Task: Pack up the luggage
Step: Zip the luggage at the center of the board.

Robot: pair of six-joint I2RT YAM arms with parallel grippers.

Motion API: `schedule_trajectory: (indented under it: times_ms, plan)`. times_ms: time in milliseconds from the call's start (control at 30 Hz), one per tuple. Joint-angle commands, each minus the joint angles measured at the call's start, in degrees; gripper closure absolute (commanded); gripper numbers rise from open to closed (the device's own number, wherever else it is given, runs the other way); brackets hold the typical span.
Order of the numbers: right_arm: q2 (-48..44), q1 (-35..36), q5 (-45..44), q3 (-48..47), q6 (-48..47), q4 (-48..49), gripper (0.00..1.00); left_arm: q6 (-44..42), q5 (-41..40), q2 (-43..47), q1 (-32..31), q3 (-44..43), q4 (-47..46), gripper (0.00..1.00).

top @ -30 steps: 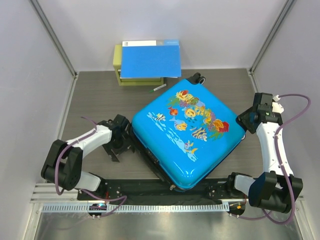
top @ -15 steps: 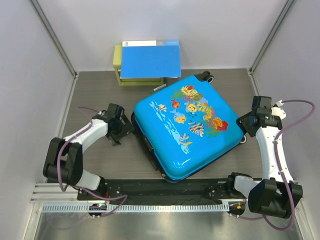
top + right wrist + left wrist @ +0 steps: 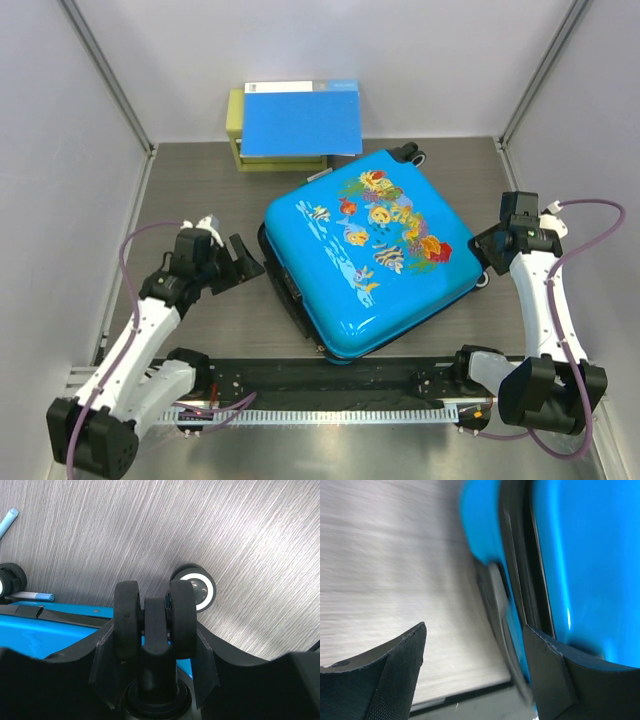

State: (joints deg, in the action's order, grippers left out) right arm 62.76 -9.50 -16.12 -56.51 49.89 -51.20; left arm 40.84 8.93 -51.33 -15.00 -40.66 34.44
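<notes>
The right gripper (image 3: 155,630) is clamped around a black double wheel (image 3: 127,620) at the right corner of the suitcase (image 3: 365,260), with one finger against each outer face. A second wheel (image 3: 197,592), with a white hub, shows just beyond it.

The left gripper (image 3: 240,262) has its fingers spread and holds nothing. It is raised above the table, just beside the suitcase's left edge. That wrist view is blurred, so I cannot tell whether the finger (image 3: 555,675) nearest the shell touches it.

The suitcase is bright blue with a fish-and-coral print. It lies flat and closed in the middle of the grey table (image 3: 190,190), turned cornerwise between the two arms.

At the table's far edge a plain blue folder (image 3: 300,120) rests on a small yellow-green box (image 3: 236,125), close to the suitcase's far corner.
</notes>
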Motion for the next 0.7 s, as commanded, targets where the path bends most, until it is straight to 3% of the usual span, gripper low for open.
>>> schedule_trajectory:
  times_ms: [0, 167, 200, 333, 500, 533, 667]
  plan:
    - [2.1, 2.29, 7.15, 0.09, -4.62, -3.47, 0.99, -5.15, 15.88, 9.55, -3.52, 5.23, -6.55, 0.23]
    - [3.07, 2.29, 8.65, -0.27, -6.03, -3.47, 0.99, -4.28, 16.49, 15.11, -13.71, 7.09, -11.49, 0.3]
    - [3.33, 2.29, 8.65, -0.27, -6.29, -3.47, 0.99, -2.71, 14.91, 15.82, -19.13, 8.05, -12.45, 0.31]
    - [3.42, 2.29, 9.0, -0.53, -6.47, -3.64, 0.99, 0.73, 1.22, 17.58, -33.31, 9.55, -15.27, 0.32]
    - [3.07, 2.29, 9.52, 0.52, -4.98, -3.38, 0.99, 3.2, -12.06, 10.65, -54.37, 10.0, -20.2, 0.33]
    - [3.15, 2.29, 9.7, 0.44, -5.24, -3.47, 0.99, 3.19, -16.62, 9.59, -56.6, 9.47, -19.5, 0.33]
    - [3.16, 2.29, 9.97, 0.61, -6.2, -3.38, 0.99, 5.65, -21.75, 8.18, -62.68, 10.25, -22.65, 0.36]
